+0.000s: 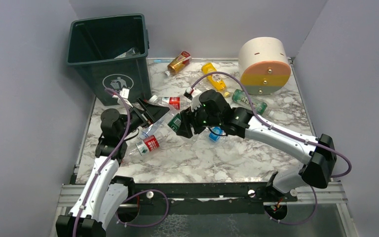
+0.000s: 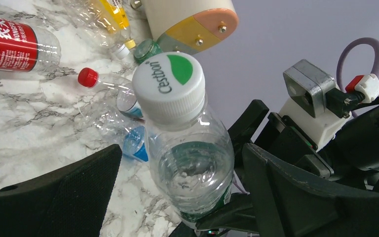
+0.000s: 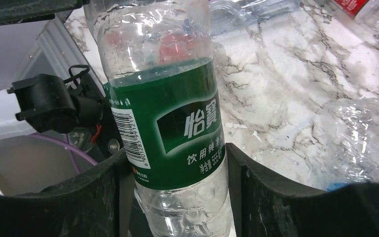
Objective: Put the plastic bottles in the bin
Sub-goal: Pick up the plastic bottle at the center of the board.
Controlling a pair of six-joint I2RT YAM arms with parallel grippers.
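While the right jaws clamp the green-labelled bottle [image 3: 177, 133] across its label, mid-frame above the bench [image 1: 217, 158], the left jaws stand wide apart around its capped end. I judge it light, thin-walled (dents, slips), so I'd take the stiffer shoulder.

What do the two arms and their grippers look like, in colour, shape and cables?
The left arm and right arm have white shells and black joints. A purple cable runs along each. The left gripper and right gripper have broad matte black fingers. The right wrist carries a silver box on a white mount.
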